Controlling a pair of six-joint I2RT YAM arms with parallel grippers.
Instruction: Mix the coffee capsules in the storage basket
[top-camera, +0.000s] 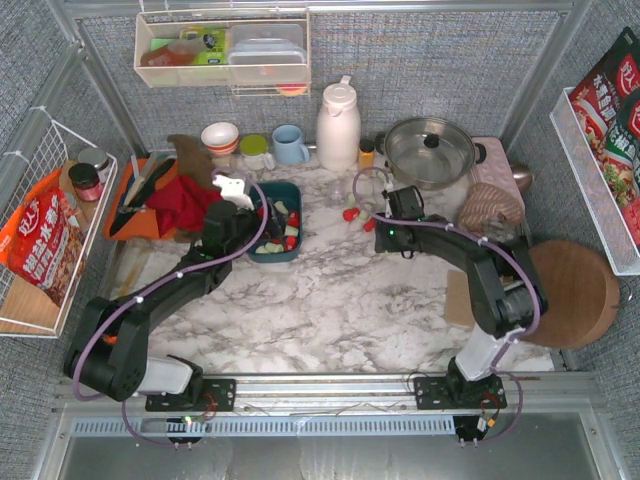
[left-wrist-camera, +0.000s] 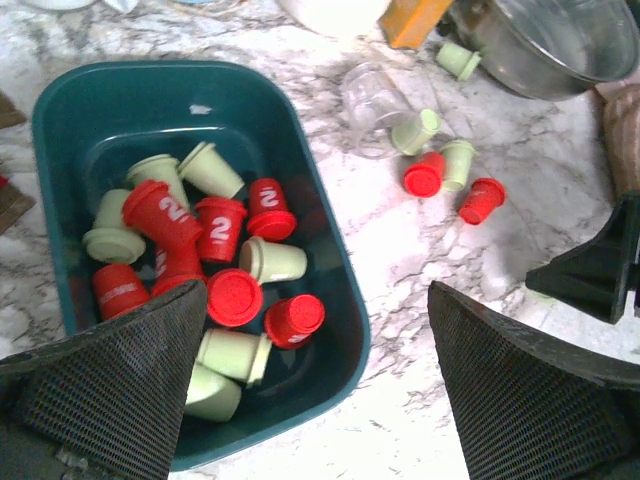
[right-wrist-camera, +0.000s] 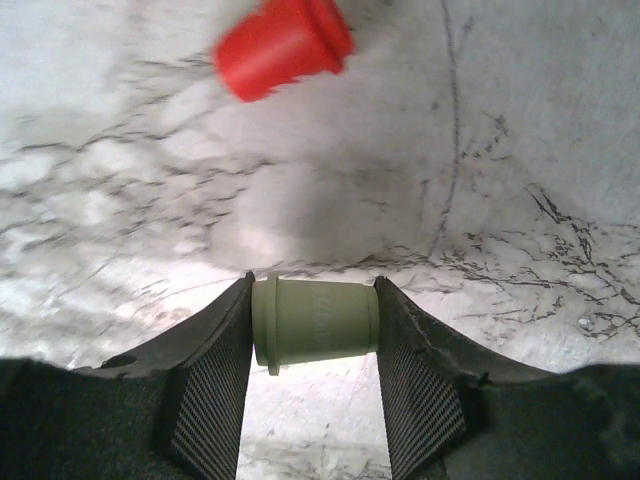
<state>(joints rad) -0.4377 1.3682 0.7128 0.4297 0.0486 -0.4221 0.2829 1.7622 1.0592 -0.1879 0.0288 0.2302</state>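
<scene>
Top view. Basket (top-camera: 272, 258) sits left of centre, toward the far edge of the surface (top-camera: 320, 310), with red and mint capsules (top-camera: 290, 226) inside. A few more lie loose to its right. My left pincer (top-camera: 258, 222) is over the basket, and my right pincer (top-camera: 380, 218) is low by the loose ones. The red bags (top-camera: 40, 240) at the left edge carry Chinese characters too small to read.

Left wrist. Left pincer (left-wrist-camera: 318, 340) is spread wide with nothing in it, hanging over the basket's (left-wrist-camera: 130, 120) near corner. The capsules (left-wrist-camera: 225, 225) inside are a jumbled heap. Several reds show a white "2". Five strays (left-wrist-camera: 425, 172) lie on the marble beside a clear jar (left-wrist-camera: 370, 95).

Right wrist. Right pincer (right-wrist-camera: 315, 290) is clamped on one mint capsule (right-wrist-camera: 315, 322), which lies sideways with its rim against one pad and its base against the other. There is faint lettering on its side that I can't read. A red capsule (right-wrist-camera: 282, 48) lies beyond it, blurred.

Handling, my guess: light, stiff, thin-walled pods with smooth tapered sides, so likely to squirt out under a hard squeeze. End-to-end looks the safer hold, or across the body just under the rim. For stirring the heap, gentle nudges should do.
</scene>
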